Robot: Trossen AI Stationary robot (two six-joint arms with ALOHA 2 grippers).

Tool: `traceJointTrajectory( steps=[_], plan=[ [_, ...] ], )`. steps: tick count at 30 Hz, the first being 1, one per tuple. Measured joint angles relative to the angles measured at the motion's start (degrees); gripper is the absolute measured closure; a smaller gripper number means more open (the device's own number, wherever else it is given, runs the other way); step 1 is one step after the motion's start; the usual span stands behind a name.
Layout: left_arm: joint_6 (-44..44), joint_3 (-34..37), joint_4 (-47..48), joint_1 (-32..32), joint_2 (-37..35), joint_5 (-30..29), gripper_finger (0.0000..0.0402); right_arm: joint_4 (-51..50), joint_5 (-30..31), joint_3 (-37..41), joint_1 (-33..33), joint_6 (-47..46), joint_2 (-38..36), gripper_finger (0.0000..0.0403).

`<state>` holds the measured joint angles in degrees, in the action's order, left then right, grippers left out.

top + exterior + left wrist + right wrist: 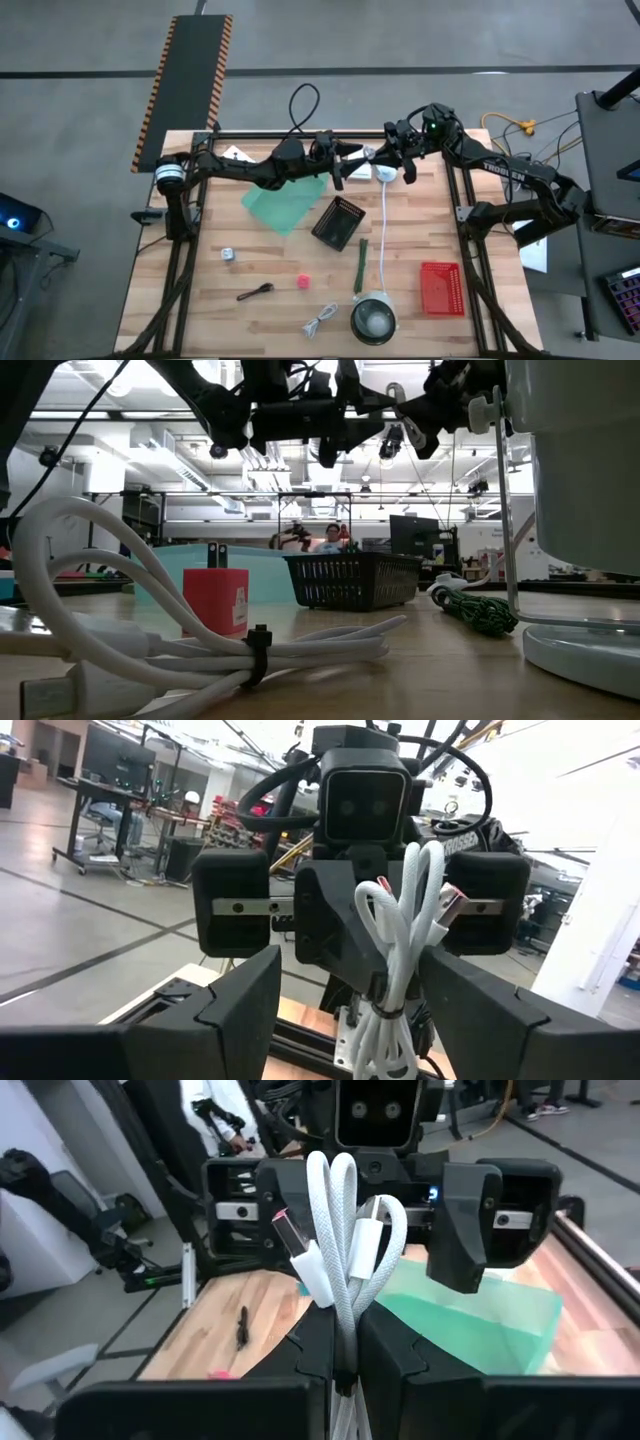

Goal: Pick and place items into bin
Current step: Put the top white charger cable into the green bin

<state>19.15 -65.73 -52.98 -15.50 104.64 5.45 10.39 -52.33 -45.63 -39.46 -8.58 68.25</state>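
Right gripper [345, 1345] is clamped tight on a coiled white USB cable [335, 1230], held in mid-air over the table's far edge; left gripper [345, 1010] faces it with fingers parted on either side of the coil, gripping nothing. We judge a hand-over is in hand; next the left must close before the right lets go. The black mesh bin [337, 222] sits just right of a green sheet [284, 203]; the red basket [441, 288], pink cube [301, 283] and second cable [320, 322] lie well apart; nothing blocks the way.
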Motion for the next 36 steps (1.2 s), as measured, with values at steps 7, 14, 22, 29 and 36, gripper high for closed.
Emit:
traceJointTrajectory(
  steps=[7, 14, 22, 29, 36],
  plan=[
    [-0.04, -1.11, 0.14, -0.27, -0.02, 0.06, 0.0179, -0.04, 1.73, 0.00, 0.15, 0.37, -0.04, 0.0385],
    [-0.04, -2.34, -0.20, -0.25, -0.07, 1.75, 0.0179, -3.30, 4.75, 0.04, 0.24, 2.13, 0.04, 0.0385],
    [0.01, -2.32, 0.07, -0.25, 0.78, 2.03, 0.0183, -2.49, 4.50, 0.04, 0.59, 1.70, 0.03, 0.0385],
    [-0.02, -2.45, -0.02, -0.18, 0.87, 2.25, 0.0210, -2.45, 4.49, 0.04, 1.38, 1.70, 0.04, 0.0385],
    [0.01, -2.38, -0.11, -0.23, 0.87, 3.62, 0.0273, -2.45, 4.29, 0.04, 1.38, 1.62, 0.04, 0.0385]
  ],
)
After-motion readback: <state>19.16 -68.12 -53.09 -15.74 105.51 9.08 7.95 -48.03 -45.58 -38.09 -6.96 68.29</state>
